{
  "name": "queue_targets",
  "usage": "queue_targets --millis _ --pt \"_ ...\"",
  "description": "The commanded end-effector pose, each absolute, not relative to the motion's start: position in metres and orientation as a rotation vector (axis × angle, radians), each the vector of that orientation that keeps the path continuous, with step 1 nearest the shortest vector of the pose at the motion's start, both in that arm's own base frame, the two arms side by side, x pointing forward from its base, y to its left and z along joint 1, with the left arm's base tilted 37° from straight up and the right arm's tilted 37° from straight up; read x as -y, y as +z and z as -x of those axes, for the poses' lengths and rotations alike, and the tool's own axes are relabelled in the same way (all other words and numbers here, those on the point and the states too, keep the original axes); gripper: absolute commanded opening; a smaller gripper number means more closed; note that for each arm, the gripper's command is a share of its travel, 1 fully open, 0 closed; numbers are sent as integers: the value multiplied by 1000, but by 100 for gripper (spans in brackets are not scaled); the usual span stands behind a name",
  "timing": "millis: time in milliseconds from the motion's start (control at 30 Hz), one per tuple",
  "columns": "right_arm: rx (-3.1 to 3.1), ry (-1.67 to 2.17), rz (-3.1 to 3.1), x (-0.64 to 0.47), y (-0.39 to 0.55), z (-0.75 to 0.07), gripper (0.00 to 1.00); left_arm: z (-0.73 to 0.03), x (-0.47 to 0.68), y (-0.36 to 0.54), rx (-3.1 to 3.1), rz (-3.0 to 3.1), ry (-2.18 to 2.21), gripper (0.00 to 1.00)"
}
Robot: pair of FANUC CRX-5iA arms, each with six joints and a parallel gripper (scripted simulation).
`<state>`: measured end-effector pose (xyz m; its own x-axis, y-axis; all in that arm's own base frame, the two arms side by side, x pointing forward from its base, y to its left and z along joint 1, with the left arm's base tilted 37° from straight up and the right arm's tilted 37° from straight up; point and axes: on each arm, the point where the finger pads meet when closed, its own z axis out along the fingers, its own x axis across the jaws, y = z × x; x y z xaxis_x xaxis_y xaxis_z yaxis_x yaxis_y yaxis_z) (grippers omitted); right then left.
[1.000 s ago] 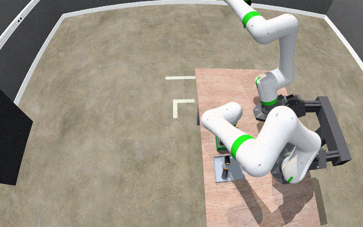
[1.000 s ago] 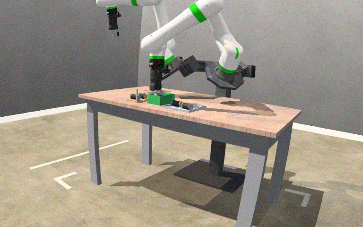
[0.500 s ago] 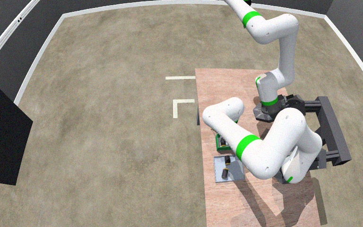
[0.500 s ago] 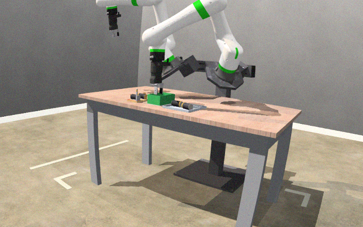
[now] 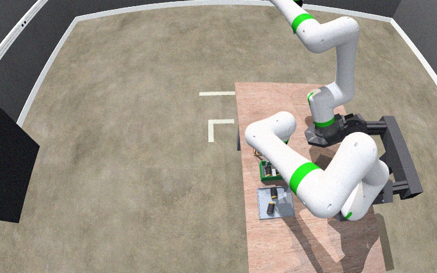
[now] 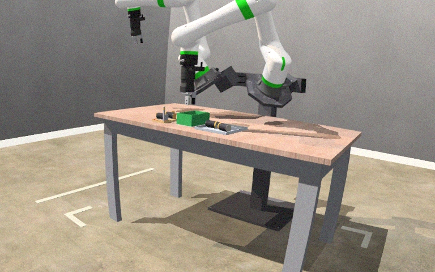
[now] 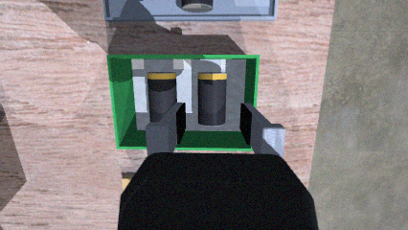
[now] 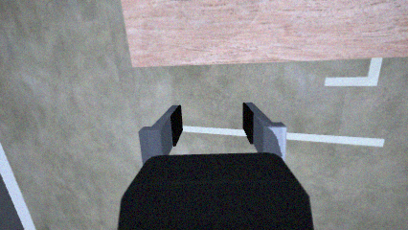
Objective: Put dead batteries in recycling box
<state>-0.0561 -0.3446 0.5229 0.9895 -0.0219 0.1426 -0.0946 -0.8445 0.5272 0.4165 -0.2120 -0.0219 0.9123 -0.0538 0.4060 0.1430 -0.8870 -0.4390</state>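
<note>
From where I stand, left to right. Right gripper [image 6: 139, 41] [image 8: 212, 125]: wide open, nothing held, out past the counter's [image 5: 264, 238] [image 6: 320, 147] left end. Holder [image 5: 256, 154] [image 6: 165, 121]: near front edge, towards left corner, dark batteries on it. Bulb: can't make out. Left gripper [image 6: 190, 101] [image 7: 213, 124]: nearly full open, empty, above the green box [image 5: 270, 180] [image 6: 186, 119] [image 7: 184, 57]. Two batteries [image 7: 163, 91] [image 7: 212, 101] lie inside, side by side; box looks level, near front edge. Right of it, tray [image 5: 283, 209] [image 6: 208, 130] [image 7: 192, 18], two more batteries [image 5: 273, 192] [image 5: 270, 209] [image 6: 210, 124] [image 6: 224, 127]. Handling guess: rigid, smallish but weighty, smooth, prone to roll; pinch squarely across mid-barrel.
</note>
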Motion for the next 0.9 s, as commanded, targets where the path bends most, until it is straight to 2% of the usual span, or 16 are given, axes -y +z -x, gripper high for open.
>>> queue_targets --millis 0,567,867 --pt "83 176 -2570 344 524 57 100 -416 213 -21 64 2603 -572 90" --pt "83 176 -2570 344 524 57 100 -401 229 10 64 2603 -572 90" --pt "83 176 -2570 344 524 57 100 -384 170 36 65 2603 -572 90"
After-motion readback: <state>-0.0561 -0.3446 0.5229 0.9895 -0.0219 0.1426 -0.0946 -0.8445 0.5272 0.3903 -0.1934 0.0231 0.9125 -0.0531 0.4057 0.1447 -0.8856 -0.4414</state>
